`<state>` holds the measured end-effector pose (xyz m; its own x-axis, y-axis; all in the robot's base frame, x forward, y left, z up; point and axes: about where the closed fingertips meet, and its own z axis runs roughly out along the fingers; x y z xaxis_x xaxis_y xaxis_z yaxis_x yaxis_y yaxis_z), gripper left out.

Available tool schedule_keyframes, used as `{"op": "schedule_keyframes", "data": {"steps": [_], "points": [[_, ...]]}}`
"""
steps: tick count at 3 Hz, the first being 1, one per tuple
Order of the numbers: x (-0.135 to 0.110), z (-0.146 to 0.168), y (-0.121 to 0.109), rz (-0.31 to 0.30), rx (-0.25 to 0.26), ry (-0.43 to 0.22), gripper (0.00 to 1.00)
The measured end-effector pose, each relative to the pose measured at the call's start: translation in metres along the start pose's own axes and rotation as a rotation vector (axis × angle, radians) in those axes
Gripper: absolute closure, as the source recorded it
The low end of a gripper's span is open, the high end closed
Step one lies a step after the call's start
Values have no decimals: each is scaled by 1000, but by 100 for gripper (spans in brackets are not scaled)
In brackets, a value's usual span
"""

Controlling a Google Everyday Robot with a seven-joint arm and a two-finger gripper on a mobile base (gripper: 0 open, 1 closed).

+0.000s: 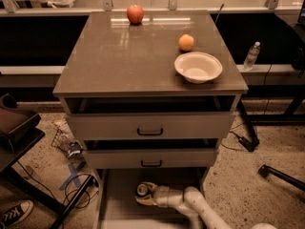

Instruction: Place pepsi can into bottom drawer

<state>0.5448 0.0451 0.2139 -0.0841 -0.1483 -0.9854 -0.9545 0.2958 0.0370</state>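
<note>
The big grey cabinet point(124, 61) stands in the middle, and it has three drawers. The top drawer point(190, 126) and the middle drawer point(114, 158) have black handles, and each is pulled out just a little bit. The bottom drawer point(118, 202) is pulled far out, and you can see its pale flat floor.

The white robot arm point(196, 202) comes in from the bottom right and reaches left, low over the bottom drawer. At its end is the gripper point(144, 195), inside the bottom drawer and near the back, just under the front of the middle drawer.

The pepsi can point(141, 190) is right at the tip of the gripper, inside the bottom drawer. Its round silver top faces up. The gripper looks closed around the can and gripping it, but it is dim down there, so this is hard to be sure of. The side of the can is too dark to read any words.

On top of the cabinet sits a white bowl point(198, 67) near the right edge. An orange point(186, 42) is just behind the bowl. A red apple point(135, 14) is at the back. A water bottle point(251, 55) stands off to the right, apart from the cabinet.
</note>
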Motion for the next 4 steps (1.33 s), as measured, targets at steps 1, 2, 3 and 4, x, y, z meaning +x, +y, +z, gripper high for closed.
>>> {"op": "schedule_keyframes", "data": {"steps": [1,2,3,4], "points": [[18,6,5,13,-1,32,100],[17,8,7,14,-4,30,82],[17,10,8,15,-8,28,60],[16,12,10,16,-12,27,36]]}}
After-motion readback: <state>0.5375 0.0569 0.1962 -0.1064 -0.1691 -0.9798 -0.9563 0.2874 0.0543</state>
